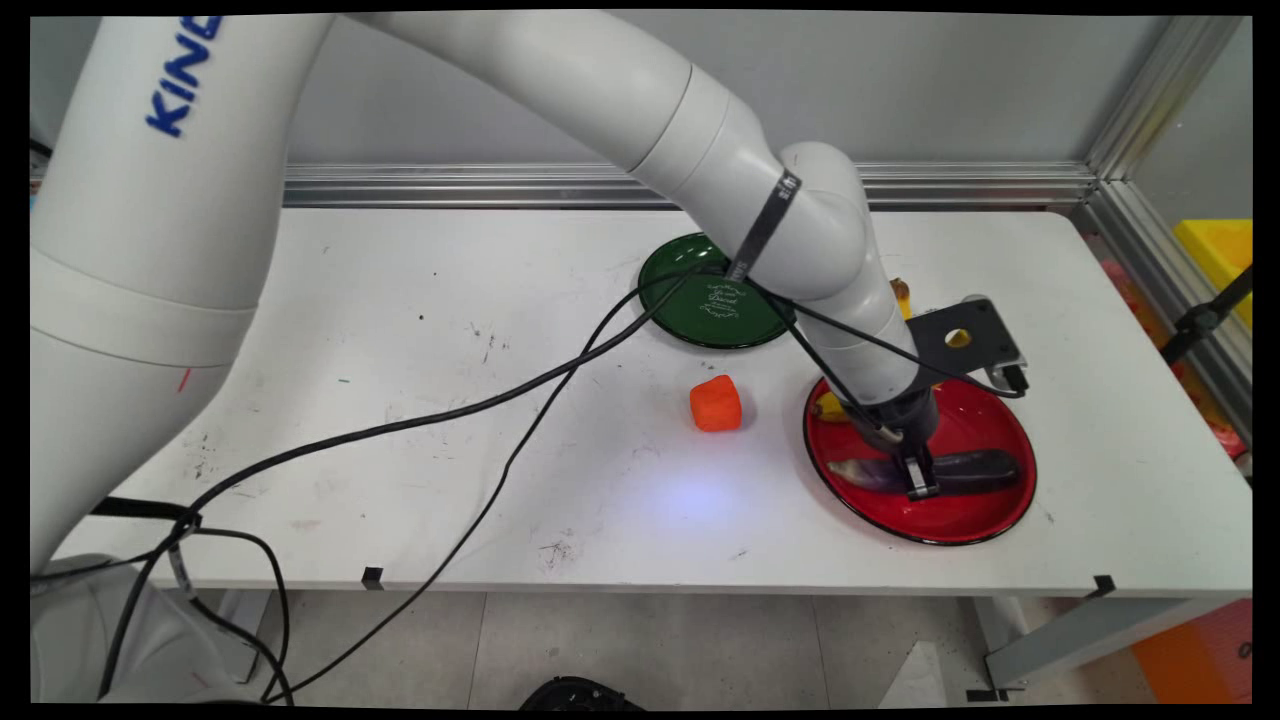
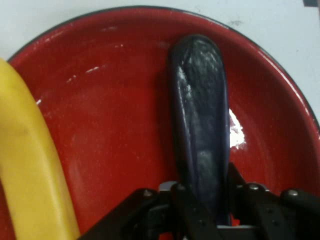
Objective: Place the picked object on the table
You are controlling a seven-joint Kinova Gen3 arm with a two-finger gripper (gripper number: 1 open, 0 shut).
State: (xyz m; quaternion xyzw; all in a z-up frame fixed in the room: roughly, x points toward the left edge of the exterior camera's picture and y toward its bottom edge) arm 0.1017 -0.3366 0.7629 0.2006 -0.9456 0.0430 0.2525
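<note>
A: Where is the gripper (image 1: 918, 478)?

B: Down in the red plate (image 1: 1008, 510), its fingers clamped on the dark eggplant (image 2: 200, 115), which lies flat and long, so the grasp sits across its middle.

A: Anything crowding it?

B: A banana (image 2: 30, 170) lies just beside. An orange block (image 1: 716, 404) and green plate (image 1: 668, 296) sit apart on the worktop (image 1: 400, 330).
</note>
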